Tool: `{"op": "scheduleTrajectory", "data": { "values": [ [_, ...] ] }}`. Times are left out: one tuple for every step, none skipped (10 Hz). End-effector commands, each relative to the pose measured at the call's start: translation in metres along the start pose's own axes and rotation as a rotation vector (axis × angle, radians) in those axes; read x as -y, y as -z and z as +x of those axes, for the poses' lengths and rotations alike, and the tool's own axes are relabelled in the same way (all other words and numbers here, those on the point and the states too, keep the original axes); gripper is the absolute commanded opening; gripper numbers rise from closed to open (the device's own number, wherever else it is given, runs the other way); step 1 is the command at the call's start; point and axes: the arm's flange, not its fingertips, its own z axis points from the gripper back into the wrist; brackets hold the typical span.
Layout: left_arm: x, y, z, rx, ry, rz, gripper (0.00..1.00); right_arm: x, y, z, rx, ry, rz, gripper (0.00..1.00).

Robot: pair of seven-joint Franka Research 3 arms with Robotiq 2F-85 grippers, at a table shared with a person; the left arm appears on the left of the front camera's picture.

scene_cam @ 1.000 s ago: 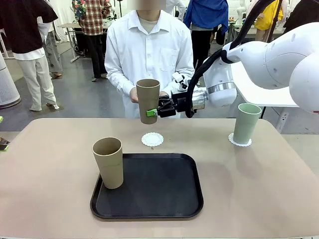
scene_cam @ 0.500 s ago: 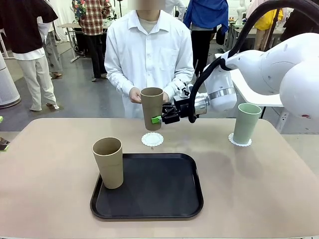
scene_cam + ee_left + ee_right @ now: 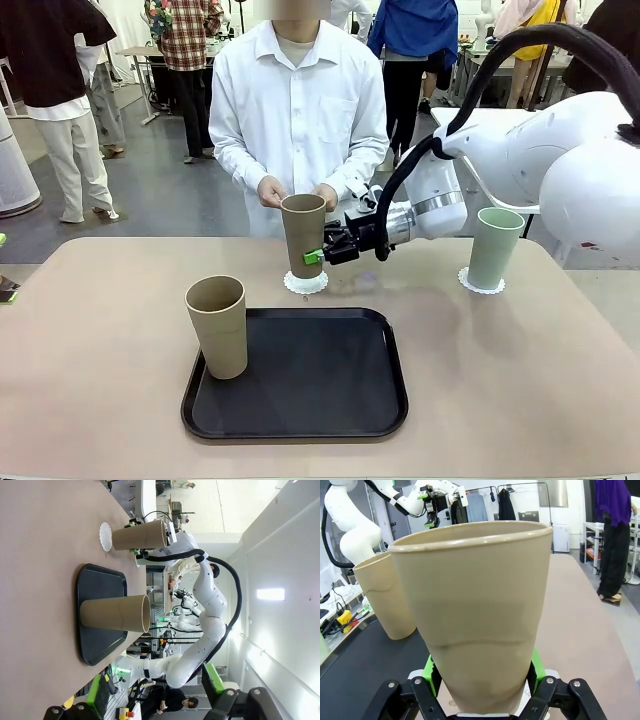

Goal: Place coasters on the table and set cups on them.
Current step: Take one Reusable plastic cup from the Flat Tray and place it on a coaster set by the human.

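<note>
Lowered since a second ago, the tan-brown cup (image 3: 303, 230) has come down from chest height in front of the person to the white lacy coaster (image 3: 305, 284) at the far middle of the desk (image 3: 500, 380). Its base sits at the doily's centre, though whether it rests fully on it cannot be told. The right pincer (image 3: 310, 256) is clamped on the cup's lower wall from the side, its green pads pressed against the cup on either side in the right wrist view. The cup is a tall, matte, handleless tumbler, tapering towards the base, and it stands upright.

The person's hands (image 3: 326, 196) hover just behind its rim.

A second tan cup (image 3: 217, 325) stands upright at the left edge of the black tray (image 3: 320, 400), nearer the robot. The mint green cup (image 3: 494, 248) stands on its own scalloped coaster (image 3: 481, 285) at the far right, well apart from the others.

In the left wrist view, the left pincer (image 3: 156, 690) has its fingers spread wide with nothing between them.
</note>
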Motion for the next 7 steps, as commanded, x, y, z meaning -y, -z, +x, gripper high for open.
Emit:
{"op": "scheduleTrajectory", "data": {
  "values": [
    [0.001,-0.001,0.000,0.005,0.008,-0.015,1.00,0.008,0.000,0.000,0.001,-0.009,0.043,0.82],
    [0.001,-0.001,0.000,0.005,0.008,-0.015,1.00,0.008,0.001,-0.002,0.006,-0.014,0.049,0.82],
    [0.001,-0.001,0.000,0.005,0.008,-0.015,1.00,0.009,0.001,-0.004,0.010,-0.014,0.050,0.82],
    [0.001,-0.001,0.000,0.005,0.008,-0.015,1.00,0.010,0.002,-0.006,0.015,-0.015,0.054,0.82],
    [0.001,-0.001,0.000,0.005,0.008,-0.015,1.00,0.012,0.001,-0.009,0.019,-0.017,0.052,0.82],
    [0.001,-0.001,0.000,0.005,0.008,-0.015,1.00,0.014,0.001,-0.011,0.024,-0.015,0.052,0.82],
    [0.001,-0.001,0.000,0.005,0.008,-0.015,1.00,0.015,0.001,-0.013,0.027,-0.013,0.059,0.82]
  ]
}}
